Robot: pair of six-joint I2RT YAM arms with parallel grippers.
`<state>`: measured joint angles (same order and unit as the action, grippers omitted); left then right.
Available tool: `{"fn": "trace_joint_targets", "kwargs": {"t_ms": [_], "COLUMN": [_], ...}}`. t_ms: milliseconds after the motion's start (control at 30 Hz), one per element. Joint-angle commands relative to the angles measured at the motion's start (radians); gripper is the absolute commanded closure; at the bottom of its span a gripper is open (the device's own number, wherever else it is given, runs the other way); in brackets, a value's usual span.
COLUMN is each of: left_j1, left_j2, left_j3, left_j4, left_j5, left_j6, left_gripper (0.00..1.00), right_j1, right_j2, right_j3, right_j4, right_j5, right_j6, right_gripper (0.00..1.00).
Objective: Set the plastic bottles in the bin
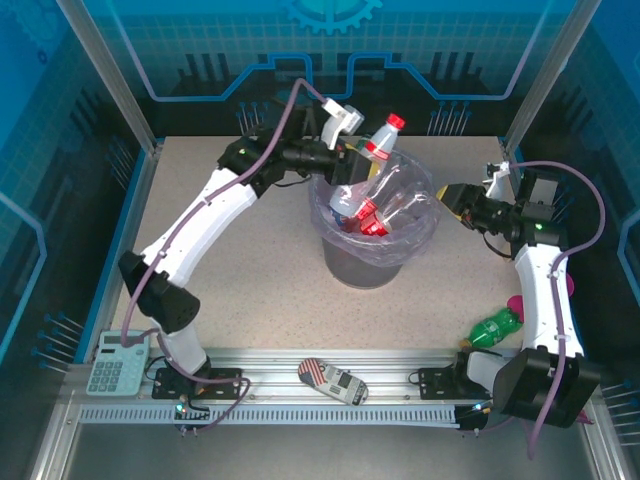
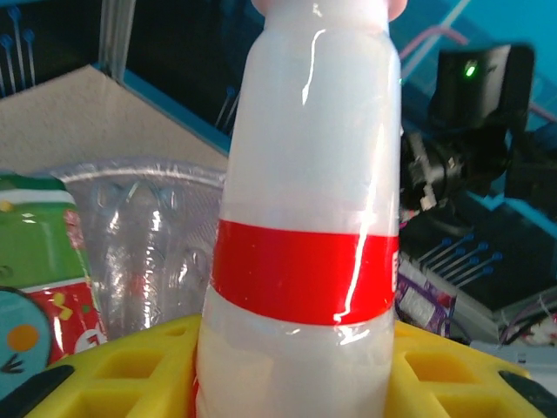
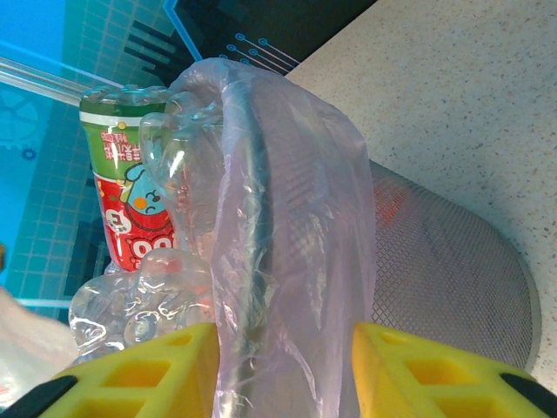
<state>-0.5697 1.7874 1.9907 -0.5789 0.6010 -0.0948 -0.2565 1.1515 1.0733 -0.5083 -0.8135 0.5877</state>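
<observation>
Your left fingers (image 2: 113, 374) are clamped on a bottle (image 1: 381, 137) above the bin (image 1: 372, 262); your right fingers (image 3: 187, 366) stand apart, straddling its rim.

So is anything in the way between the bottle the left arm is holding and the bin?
Nothing visible. The left gripper holds the red-capped bottle right over the bin, whose open top already holds other bottles.
</observation>
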Motion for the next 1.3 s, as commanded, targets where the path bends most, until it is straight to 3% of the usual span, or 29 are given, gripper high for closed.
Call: {"fn": "trace_joint_targets", "kwargs": {"t_ms": [0,433,867,1033,1133,1267], "left_j1": [-0.018,-0.061,-0.100,-0.105,-0.105,-0.106], "left_j2": [0.035,0.185,0.270,0.264,0.249,0.223], "left_j3": [0.073,0.250,0.338,0.346,0.347,0.343], "left_j4": [-0.067,-0.312,-0.526,-0.549,-0.518,-0.475], "left_j5": [0.040,0.039,-0.129,-0.147,-0.136,-0.117], "left_j6": [0.059,0.176,0.345,0.365,0.347,0.332], "left_gripper": [0.60,0.63,0.54,0.43,0.25,0.21], "right_j1": [-0.001,0.008,0.029,0.040,0.040,0.040], "right_j2": [-0.002,0.030,0.039,0.045,0.045,0.044], "right_j3": [-0.016,-0.013,-0.002,0.010,0.021,0.039], "right_j4": [0.049,0.063,0.044,0.040,0.033,0.018], "right_j5": [-0.054,-0.061,-0.043,-0.037,-0.032,-0.019], "right_j6": [0.024,0.023,0.014,0.014,0.012,0.006], "right_gripper": [0.56,0.57,0.57,0.57,0.57,0.55]}}
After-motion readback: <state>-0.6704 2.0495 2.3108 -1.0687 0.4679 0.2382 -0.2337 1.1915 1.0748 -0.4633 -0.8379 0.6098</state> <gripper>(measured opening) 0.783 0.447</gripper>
